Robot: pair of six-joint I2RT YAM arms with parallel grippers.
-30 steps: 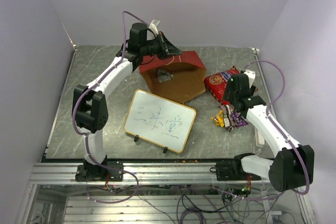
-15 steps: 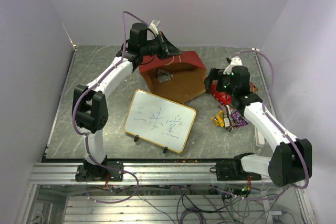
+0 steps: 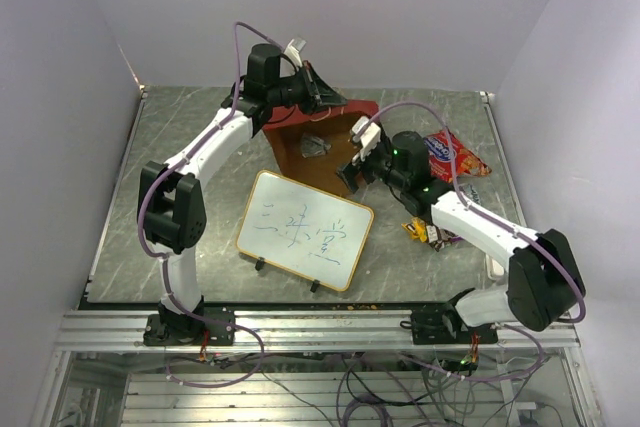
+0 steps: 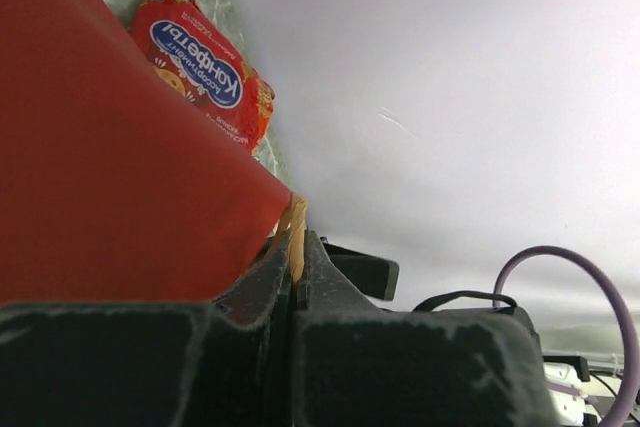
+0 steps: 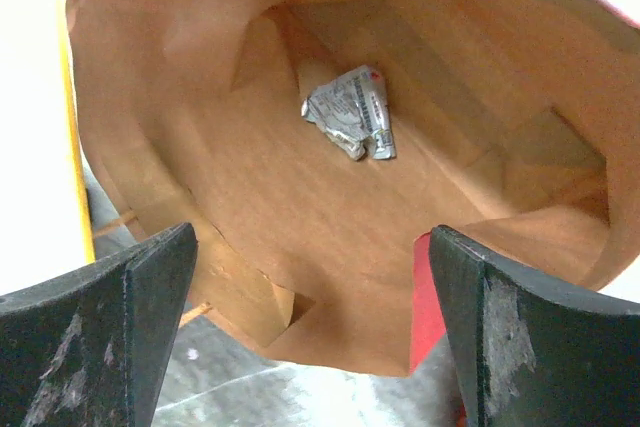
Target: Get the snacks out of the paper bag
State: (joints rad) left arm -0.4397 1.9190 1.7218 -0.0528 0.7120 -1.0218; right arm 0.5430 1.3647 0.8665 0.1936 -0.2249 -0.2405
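Note:
The paper bag [image 3: 362, 113], red outside and brown inside, lies with its mouth toward the front. My left gripper [image 3: 325, 99] is shut on its upper rim; in the left wrist view the fingertips [image 4: 297, 247] pinch the brown edge of the paper bag [image 4: 100, 147]. My right gripper [image 3: 355, 172] is open at the mouth. In its wrist view the right gripper [image 5: 310, 317] frames the paper bag [image 5: 250, 177], with a crumpled silver packet [image 5: 350, 112] lying deep inside. The red chip bag [image 3: 452, 153] and several small packets [image 3: 428, 232] lie on the table to the right.
A white gold-framed whiteboard [image 3: 305, 230] stands in front of the bag, close to the left of my right gripper. A small white block [image 3: 494, 265] lies by the table's right edge. Walls enclose the back and both sides.
My right arm has swung left from the snack pile to the bag's mouth, its gripper opening wide and uncovering the chip bag. The left arm holds the rim unmoved.

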